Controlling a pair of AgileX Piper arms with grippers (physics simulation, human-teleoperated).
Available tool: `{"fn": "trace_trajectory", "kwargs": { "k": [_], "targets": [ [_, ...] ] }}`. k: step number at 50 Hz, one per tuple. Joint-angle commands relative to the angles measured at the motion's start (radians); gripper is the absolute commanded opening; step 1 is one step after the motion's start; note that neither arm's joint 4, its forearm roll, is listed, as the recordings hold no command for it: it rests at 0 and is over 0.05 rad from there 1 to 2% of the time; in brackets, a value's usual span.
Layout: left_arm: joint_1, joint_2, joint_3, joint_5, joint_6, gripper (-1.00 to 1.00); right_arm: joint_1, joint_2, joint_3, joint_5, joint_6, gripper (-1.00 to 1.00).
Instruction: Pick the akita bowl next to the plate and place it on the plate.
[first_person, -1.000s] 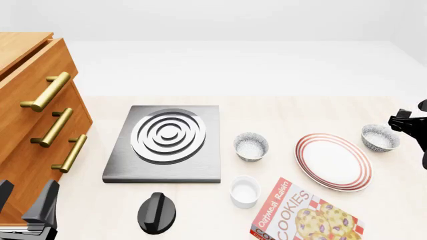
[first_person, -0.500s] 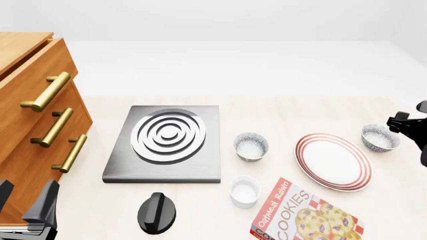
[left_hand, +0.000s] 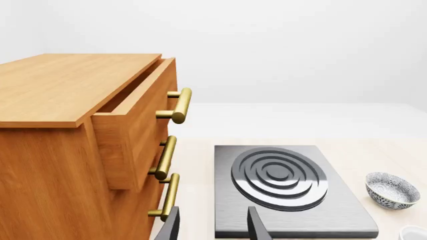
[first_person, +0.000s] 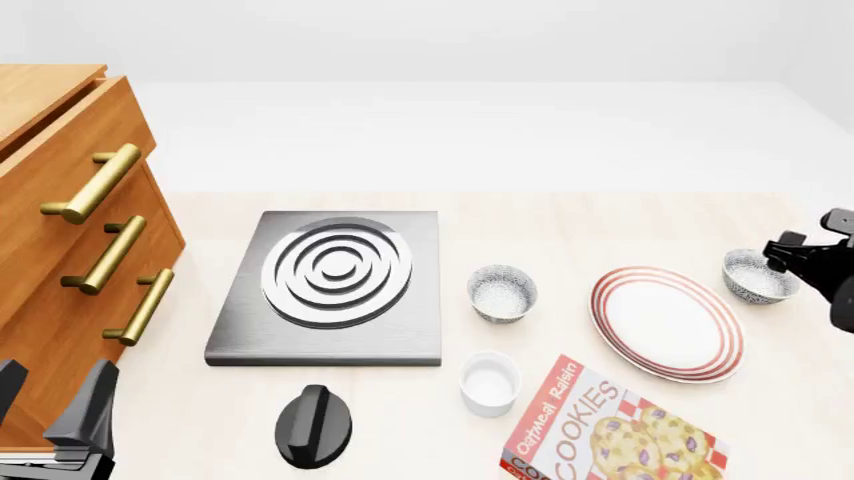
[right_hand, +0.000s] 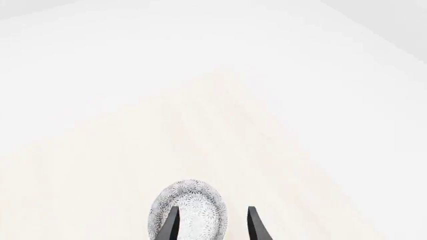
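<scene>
Since a second ago my right gripper (first_person: 790, 252) has shifted left over the akita bowl (first_person: 755, 276), which sits on the counter just beside the plate (first_person: 667, 322). Jaws apart, straddling one rim wall. Lower squarely before closing.

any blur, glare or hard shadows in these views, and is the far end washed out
Front view: sharp all over, soft flat light, no visible shadows beneath the plate and the akita bowl. Left wrist view: crisp, with a bright sheen on the brass drawer handles. Right wrist view: beyond the bowl the table fades into near-white background, its far edge hard to make out.
</scene>
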Motion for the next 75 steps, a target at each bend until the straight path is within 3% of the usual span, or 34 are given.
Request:
{"fn": "trace_trajectory", "kwargs": {
  "k": [1,75],
  "targets": [
    [0.0,0.0,0.0,0.0,0.0,1.0,0.004,0.026,-0.017,0.023,0.019,1.0],
    [0.0,0.0,0.0,0.0,0.0,1.0,-0.021,0.22,-0.181,0.193,0.134,1.0]
  ]
}}
